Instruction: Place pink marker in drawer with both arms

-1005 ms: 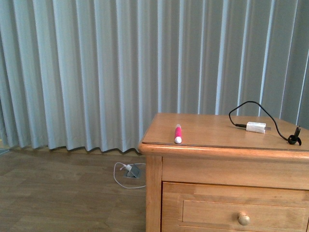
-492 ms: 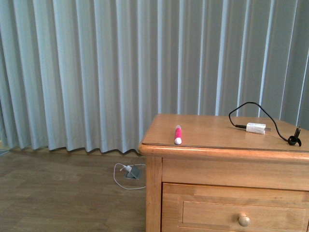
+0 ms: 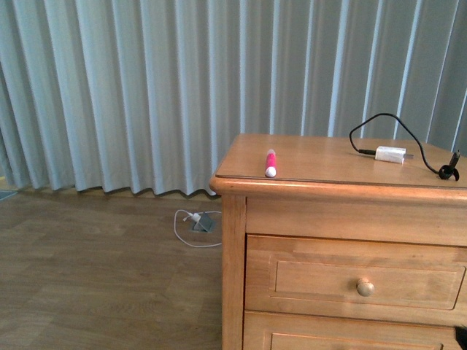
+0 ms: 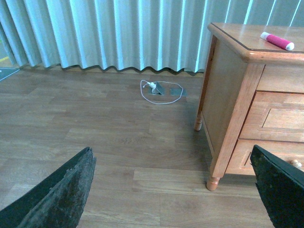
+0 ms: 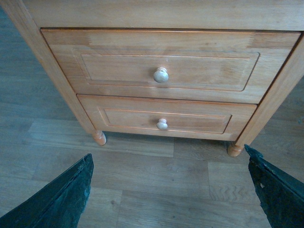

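The pink marker (image 3: pixel 270 162) lies on top of the wooden cabinet (image 3: pixel 306 211) near its front left edge, white end toward me; it also shows in the left wrist view (image 4: pixel 277 41). The upper drawer (image 3: pixel 357 278) is shut, with its round pale knob (image 3: pixel 365 286); in the right wrist view the drawer (image 5: pixel 118 66) and its knob (image 5: pixel 161 75) face the camera. My left gripper (image 4: pixel 173 190) is open and empty, low over the floor beside the cabinet. My right gripper (image 5: pixel 171 190) is open and empty, low in front of the drawers. Only a bit of my right gripper shows in the front view, at the lower right edge.
A white charger block (image 3: pixel 390 154) with a black cable (image 3: pixel 379 122) lies on the cabinet top toward the right. The shallower lower drawer (image 5: pixel 118 121) is shut. A white cord and floor socket (image 3: pixel 198 222) lie by the curtain (image 3: pixel 146 87). Wood floor (image 3: pixel 102 277) spreads left.
The front view has tilted down: the cabinet and marker sit higher in the picture, more of the upper drawer shows and the top of the lower drawer appears. Nothing on the cabinet moved.
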Motion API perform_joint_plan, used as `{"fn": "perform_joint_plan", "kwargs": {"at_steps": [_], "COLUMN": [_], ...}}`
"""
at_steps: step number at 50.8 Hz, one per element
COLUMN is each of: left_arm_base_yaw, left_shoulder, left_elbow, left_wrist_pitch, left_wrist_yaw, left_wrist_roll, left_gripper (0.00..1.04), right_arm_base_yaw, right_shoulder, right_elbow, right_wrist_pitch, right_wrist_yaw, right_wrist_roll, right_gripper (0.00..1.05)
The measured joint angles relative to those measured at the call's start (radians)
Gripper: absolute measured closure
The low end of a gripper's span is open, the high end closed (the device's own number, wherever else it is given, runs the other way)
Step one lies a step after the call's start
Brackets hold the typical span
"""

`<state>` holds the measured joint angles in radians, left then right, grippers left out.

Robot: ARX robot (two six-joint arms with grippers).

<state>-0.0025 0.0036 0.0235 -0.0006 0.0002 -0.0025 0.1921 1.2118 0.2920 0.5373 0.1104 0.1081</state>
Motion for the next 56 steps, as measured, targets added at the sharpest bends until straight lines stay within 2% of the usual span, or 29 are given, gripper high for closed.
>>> {"fn": "perform_joint_plan", "kwargs": {"at_steps": [15, 28, 40, 56], "left_arm_base_yaw": [0.0, 0.0, 0.0, 0.0], "left_shoulder": [0.0, 0.0, 0.0, 0.0], "left_elbow": [0.0, 0.0, 0.0, 0.0], "left_wrist_pitch": [0.0, 0.0, 0.0, 0.0], "left_wrist_yaw": [0.0, 0.0, 0.0, 0.0], "left_wrist_roll": [0.0, 0.0, 0.0, 0.0], "left_gripper": [0.06, 0.06, 0.06, 0.06], "right_arm_base_yaw": [0.052, 0.078, 0.064, 0.026], "right_shoulder": [0.447, 0.695, 0.871, 0.987], "right_elbow": [0.272, 0.465, 0.631, 0.749], "right_wrist_pitch": [0.116, 0.153, 0.173, 0.173], "right_wrist_yaw": [0.081, 0.136, 0.163, 0.168], "right_wrist_roll": [0.023, 0.023, 0.024, 0.021], "right_gripper": [0.08, 0.08, 0.08, 0.08]}}
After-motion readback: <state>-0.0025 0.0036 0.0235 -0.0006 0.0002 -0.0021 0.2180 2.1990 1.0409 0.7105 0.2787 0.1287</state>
